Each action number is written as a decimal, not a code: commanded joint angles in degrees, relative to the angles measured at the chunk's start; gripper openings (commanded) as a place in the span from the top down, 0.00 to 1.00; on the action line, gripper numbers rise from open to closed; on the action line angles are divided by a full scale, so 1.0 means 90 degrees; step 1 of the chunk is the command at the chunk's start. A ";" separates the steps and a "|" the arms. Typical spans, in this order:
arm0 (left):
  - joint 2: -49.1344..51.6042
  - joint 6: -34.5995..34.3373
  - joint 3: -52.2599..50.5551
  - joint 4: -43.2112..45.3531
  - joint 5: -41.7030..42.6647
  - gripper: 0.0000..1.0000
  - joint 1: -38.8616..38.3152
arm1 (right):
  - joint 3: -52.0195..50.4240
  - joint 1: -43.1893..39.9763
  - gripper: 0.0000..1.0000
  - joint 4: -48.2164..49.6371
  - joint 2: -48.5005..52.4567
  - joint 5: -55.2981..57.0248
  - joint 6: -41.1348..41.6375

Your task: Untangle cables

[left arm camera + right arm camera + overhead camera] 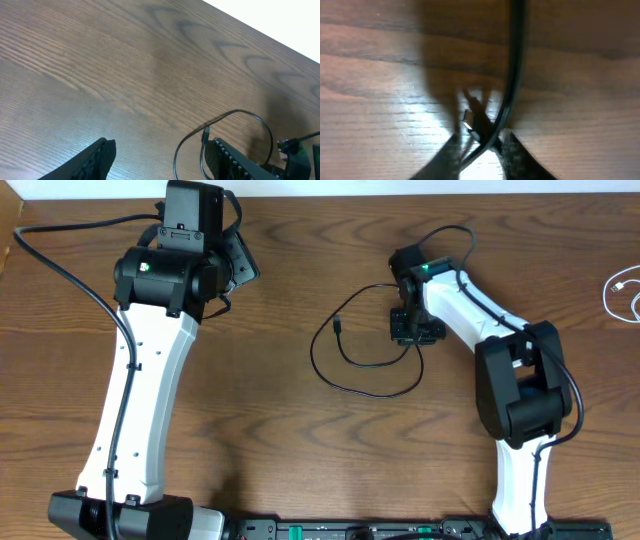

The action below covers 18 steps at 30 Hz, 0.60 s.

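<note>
The black cable [352,385] lies in a loose loop on the wooden table at centre, its small plug end [340,326] pointing up. My right gripper [415,330] is down at the loop's right side. In the right wrist view the black cable [516,60] runs down from the top into the right gripper [482,136], which is closing on it. The white cable [622,290] lies coiled at the far right edge, apart from the black one. My left gripper [238,262] is open and empty at the upper left. The left wrist view shows the left gripper [160,157] and the black loop [187,142].
The right arm's own thick wire [450,235] arcs above its wrist. The table's back edge [400,188] meets a white surface. The arm bases [330,530] stand along the front edge.
</note>
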 commanded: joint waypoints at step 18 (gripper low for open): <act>0.0024 -0.0036 0.0017 0.0012 -0.0012 0.37 -0.0015 | 0.3252 -0.1117 0.99 -0.0918 -0.0138 -0.0471 -0.0787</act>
